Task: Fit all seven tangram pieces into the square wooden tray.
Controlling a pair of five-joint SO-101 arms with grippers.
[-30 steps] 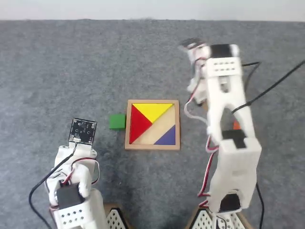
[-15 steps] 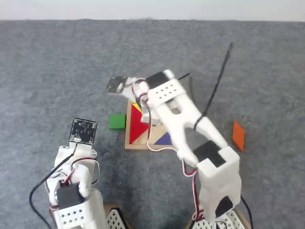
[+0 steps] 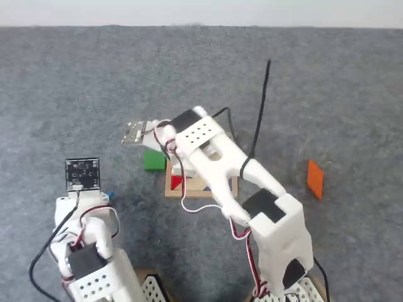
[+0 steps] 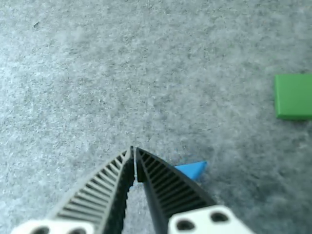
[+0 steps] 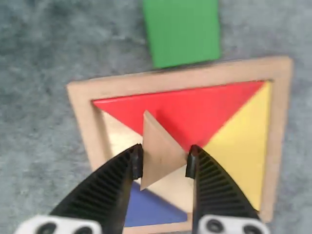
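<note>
Both are closed: right jaws pinch a tan triangle (image 5: 158, 151) over the tray (image 5: 80, 105), left jaws meet tip to tip.

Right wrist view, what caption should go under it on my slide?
The right gripper holds a tan triangle over the wooden tray, with the green square lying outside.

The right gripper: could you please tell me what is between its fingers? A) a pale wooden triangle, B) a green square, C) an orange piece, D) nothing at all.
A: in the right wrist view the right gripper has its fingers on either side of a pale wooden triangle over the tray, while the green square lies outside the tray.
</note>
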